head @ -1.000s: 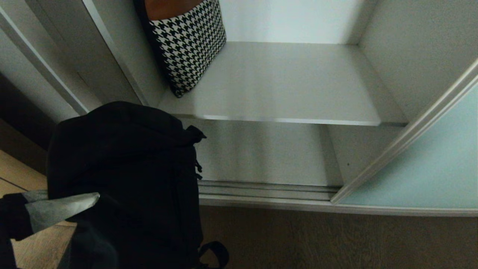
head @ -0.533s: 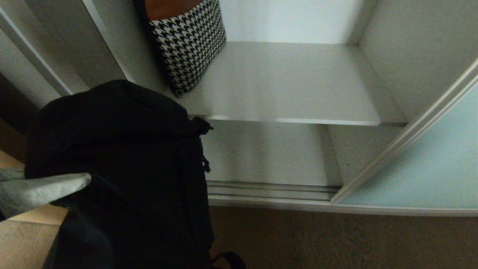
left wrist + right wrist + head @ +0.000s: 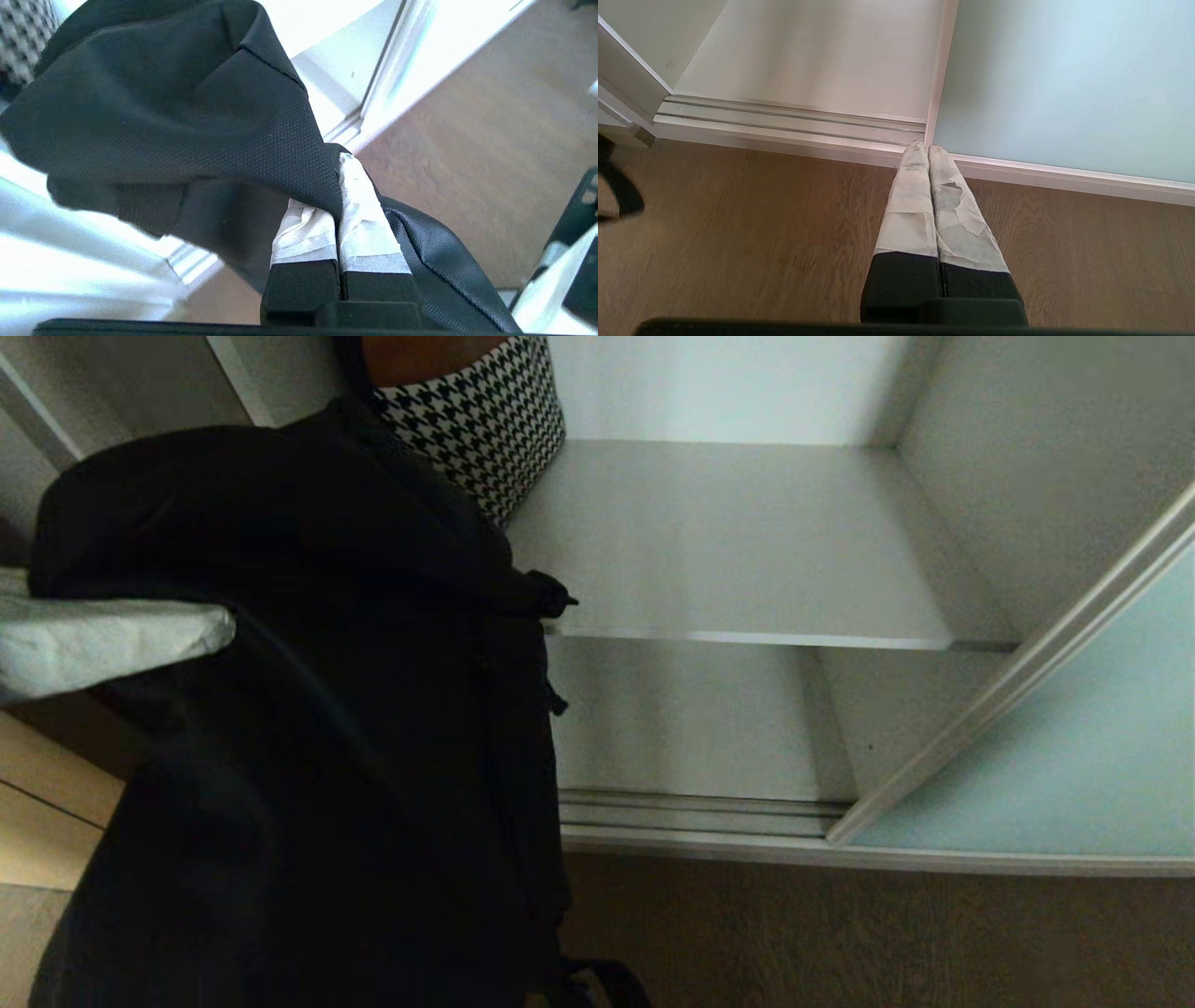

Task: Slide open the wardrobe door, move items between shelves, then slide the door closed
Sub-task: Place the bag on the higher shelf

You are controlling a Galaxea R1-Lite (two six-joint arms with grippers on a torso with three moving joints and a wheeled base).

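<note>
The left hand [image 3: 338,196] has its taped fingers [image 3: 369,224] pressed together on a fold of the black pouch bag [image 3: 308,709], which hangs from it and fills the left half of the head view. One taped finger of that hand juts in from the left edge there, lying across the fabric. The bag's upper part covers the lower corner of the houndstooth bag [image 3: 485,429], which stands at the top centre on the upper shelf [image 3: 747,551], leaning at the left end. Beneath that board, at centre, lies the lower shelf [image 3: 691,719], with the ribbed floor track [image 3: 700,812] along its front. The sliding wardrobe door [image 3: 1074,756] stands at the lower right, leaving the shelves exposed. The right hand [image 3: 928,149], fingers together and gripping nothing, hangs over the wooden floor [image 3: 761,224], its tips near the door's bottom corner.
</note>
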